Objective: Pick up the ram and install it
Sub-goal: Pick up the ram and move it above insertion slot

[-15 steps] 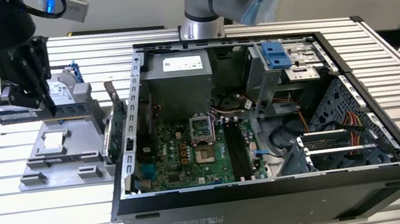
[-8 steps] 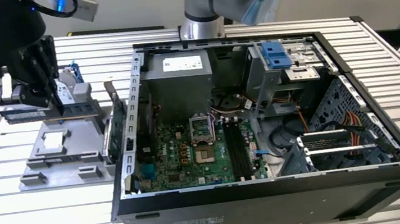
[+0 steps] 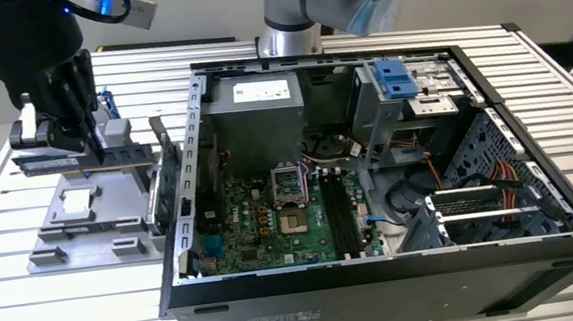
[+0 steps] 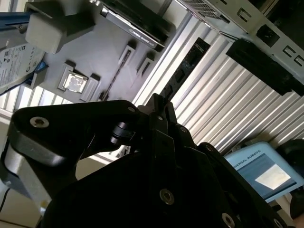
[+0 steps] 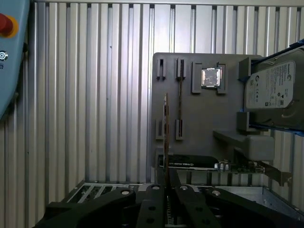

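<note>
The tool is clamped on the ram, its 2 fingers pressed flat against the stick's faces near mid-length. The stick hangs level, lengthwise, above the grey tray that sits near the desk's edge at the exterior view's left.

In the first wrist view the ram appears edge-on as a thin line running out from between the closed fingertips of the tool, just beside a pair of slotted posts on the tray. A second thin stick stands in the neighbouring posts. A square processor chip lies in its own nest on the tray, a hard drive in a blue frame sits at 1 corner, and an expansion card stands along the tray's edge nearest the computer case.

The case lies open on its side in the middle of the desk, its motherboard facing up, well apart from the held ram.
</note>
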